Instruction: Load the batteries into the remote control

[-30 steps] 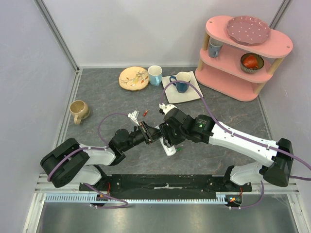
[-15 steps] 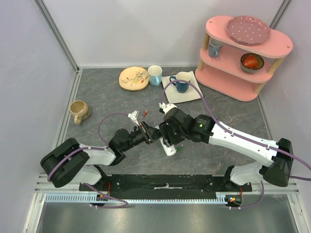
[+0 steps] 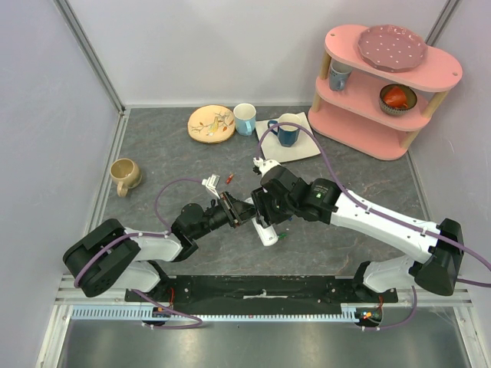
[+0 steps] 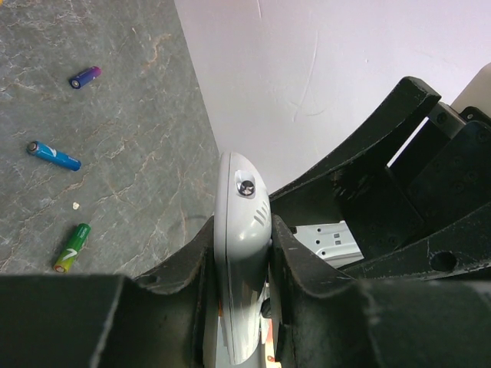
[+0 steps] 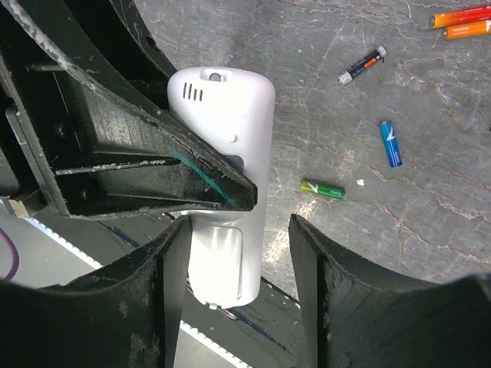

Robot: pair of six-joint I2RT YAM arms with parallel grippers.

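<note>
My left fingers (image 4: 184, 268) pinch the slim white plastic remote control (image 5: 226, 130), with one finger crossing its face. My right fingers (image 5: 311, 268) stand spread around it. Beside it, a green battery (image 5: 323, 188), a blue battery (image 5: 390, 143) and a dark battery (image 5: 360, 65) lie loose on the grey desk (image 5: 430, 222).

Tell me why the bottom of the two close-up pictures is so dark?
Left wrist: black fingers fill the bottom close to the lens, showing little detail; the remote between them is bright. Right wrist: the same with its fingers, while the batteries look crisp. Top: evenly lit, soft shadows.
</note>
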